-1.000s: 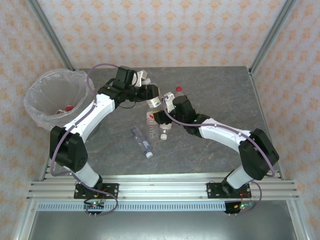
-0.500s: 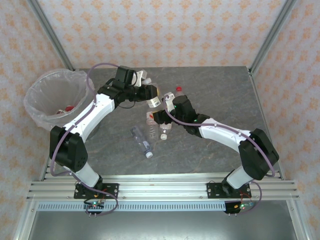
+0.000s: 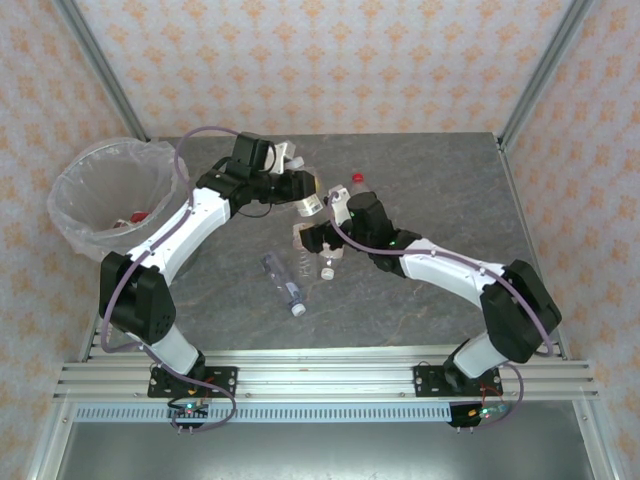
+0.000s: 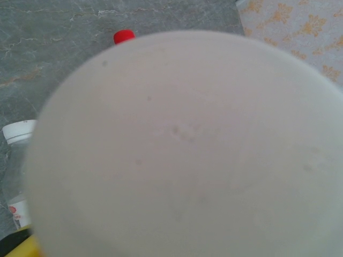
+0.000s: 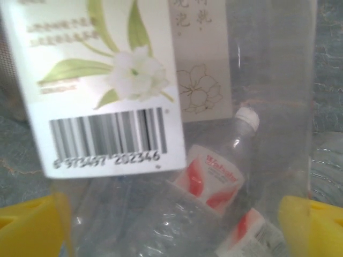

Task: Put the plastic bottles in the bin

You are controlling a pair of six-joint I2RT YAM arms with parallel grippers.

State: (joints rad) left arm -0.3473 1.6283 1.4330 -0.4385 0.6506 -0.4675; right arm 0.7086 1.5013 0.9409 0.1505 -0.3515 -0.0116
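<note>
Plastic bottles [image 3: 283, 280] lie mid-table; left gripper pinches the flower-label bottle [image 5: 107, 80]. Right gripper fingers: open. I'd lift clear, carry over the bin [image 3: 70, 175] at far left, then release.

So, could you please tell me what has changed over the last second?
The right arm drew back slightly toward its base, and the right end effector, opening around the floral bottle, seems to have turned a little with it. The left arm, the lying bottle and the bin stayed put.
</note>
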